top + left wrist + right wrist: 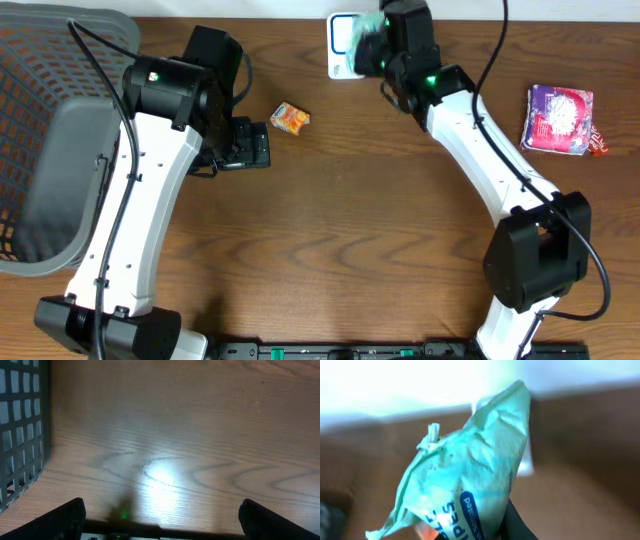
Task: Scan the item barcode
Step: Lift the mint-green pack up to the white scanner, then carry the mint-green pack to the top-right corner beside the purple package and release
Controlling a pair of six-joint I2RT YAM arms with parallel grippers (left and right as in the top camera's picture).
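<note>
At the table's far edge, right gripper (pixel 380 48) pinches a crinkled mint-green wipes packet (pixel 470 465) over a flat white device (pixel 338 50). Left gripper (pixel 160 522) spread wide above wood-grain table (pixel 200 435); small orange packet (pixel 291 118) nearby, grey mesh basket (pixel 40 60) left, purple pouch (pixel 558 119) right.

text: "PES", blue letters; on: pale green packet (pixel 475 470); other print: unreadable

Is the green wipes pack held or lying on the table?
Held: right fingers shut on the wipes pack, table blurred behind it.
</note>
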